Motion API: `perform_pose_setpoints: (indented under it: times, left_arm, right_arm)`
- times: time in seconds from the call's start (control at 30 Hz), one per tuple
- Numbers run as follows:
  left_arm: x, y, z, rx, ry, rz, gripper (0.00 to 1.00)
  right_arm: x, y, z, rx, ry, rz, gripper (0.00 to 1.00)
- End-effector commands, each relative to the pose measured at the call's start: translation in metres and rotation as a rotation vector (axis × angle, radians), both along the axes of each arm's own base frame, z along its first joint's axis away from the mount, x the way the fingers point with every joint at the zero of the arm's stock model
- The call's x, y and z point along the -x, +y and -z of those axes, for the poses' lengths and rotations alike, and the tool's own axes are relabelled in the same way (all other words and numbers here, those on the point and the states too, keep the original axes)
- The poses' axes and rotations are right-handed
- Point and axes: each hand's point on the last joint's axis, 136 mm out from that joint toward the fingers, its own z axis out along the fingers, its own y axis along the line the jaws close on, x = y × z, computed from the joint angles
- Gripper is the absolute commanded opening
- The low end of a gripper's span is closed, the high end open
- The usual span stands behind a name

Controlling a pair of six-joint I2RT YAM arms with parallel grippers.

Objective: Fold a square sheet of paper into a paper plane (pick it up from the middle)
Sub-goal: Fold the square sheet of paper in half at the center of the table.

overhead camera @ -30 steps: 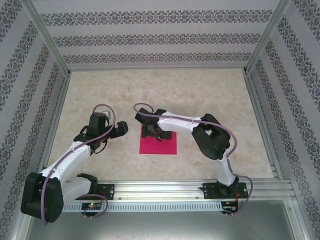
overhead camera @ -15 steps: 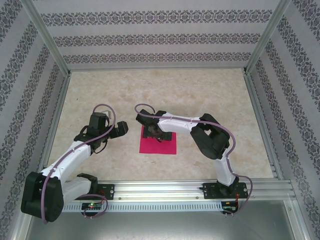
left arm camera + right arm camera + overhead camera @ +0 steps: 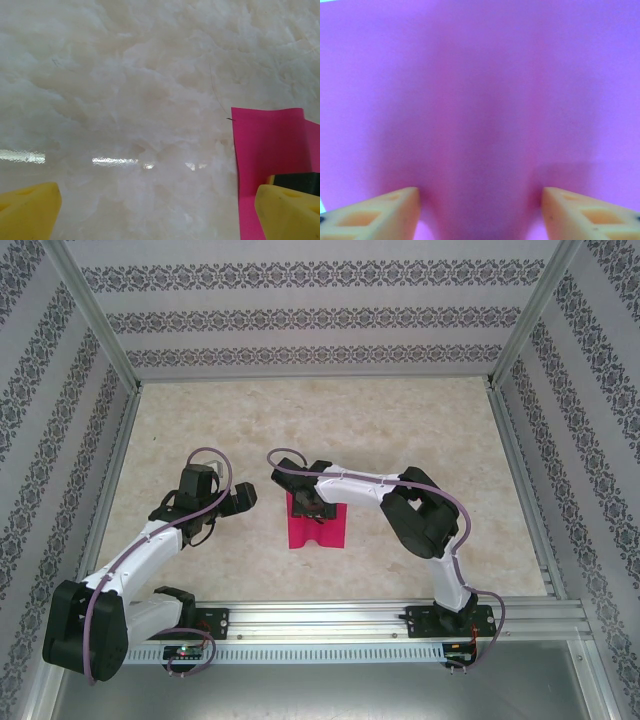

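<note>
The square sheet of paper (image 3: 316, 532) is magenta-pink and lies at the table's middle, drawn narrower and humped up. My right gripper (image 3: 312, 508) presses down on its far half. In the right wrist view the paper (image 3: 480, 100) bulges into a ridge between the two yellow fingertips (image 3: 385, 212), which stand well apart, and the right gripper (image 3: 480, 212) is partly closed. My left gripper (image 3: 245, 498) hovers just left of the sheet, open and holding nothing. In the left wrist view the paper's near edge (image 3: 270, 150) stands lifted beside the left gripper's (image 3: 157, 210) right finger (image 3: 287, 212).
The pale marbled tabletop (image 3: 400, 430) is fenced by aluminium rails and patterned walls (image 3: 320, 315). A metal rail (image 3: 330, 620) with both arm bases runs along the near edge.
The right gripper's fingers have drawn inward on the sheet, which went from a flat square to a narrower, buckled shape. The left arm has stayed put.
</note>
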Motion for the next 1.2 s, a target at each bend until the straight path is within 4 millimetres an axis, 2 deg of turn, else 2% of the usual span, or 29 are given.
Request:
perform_pose_setpoints:
  times: [0.0,0.07,0.23,0.33,0.5,0.63,0.8,0.93,1.17]
  left_arm:
    - [-0.012,-0.005,-0.019,0.006,-0.058,0.023,1.0]
    - [-0.012,-0.005,-0.019,0.005,-0.055,0.021,1.0]
    - [-0.012,-0.004,-0.021,0.001,-0.048,0.018,1.0]
    - [-0.013,-0.004,-0.023,0.004,-0.049,0.013,1.0]
    - [-0.014,-0.005,-0.025,0.018,-0.048,0.009,1.0]
    - [-0.014,-0.009,-0.028,0.03,-0.048,0.022,1.0]
    - [-0.017,-0.028,-0.034,0.101,-0.05,0.104,1.0]
    - [-0.018,-0.045,-0.035,0.168,-0.026,0.172,1.0]
    - [-0.018,-0.072,-0.033,0.262,0.024,0.262,1.0]
  right_arm:
    - [-0.001,0.001,-0.019,-0.015,-0.013,-0.031,0.55]
    - [-0.003,0.002,-0.032,-0.034,-0.036,-0.037,0.46]
    - [-0.012,0.006,-0.089,-0.131,-0.155,-0.052,0.44]
    - [-0.018,0.019,-0.124,-0.273,-0.227,-0.066,0.41]
    - [-0.026,0.05,-0.145,-0.557,-0.228,-0.045,0.42]
    - [-0.035,0.05,-0.131,-0.672,-0.205,0.022,0.43]
    - [-0.036,0.024,-0.089,-0.709,-0.187,0.144,0.43]
    - [-0.028,-0.001,-0.048,-0.684,-0.149,0.228,0.44]
    - [-0.008,-0.028,-0.018,-0.602,-0.132,0.267,0.53]
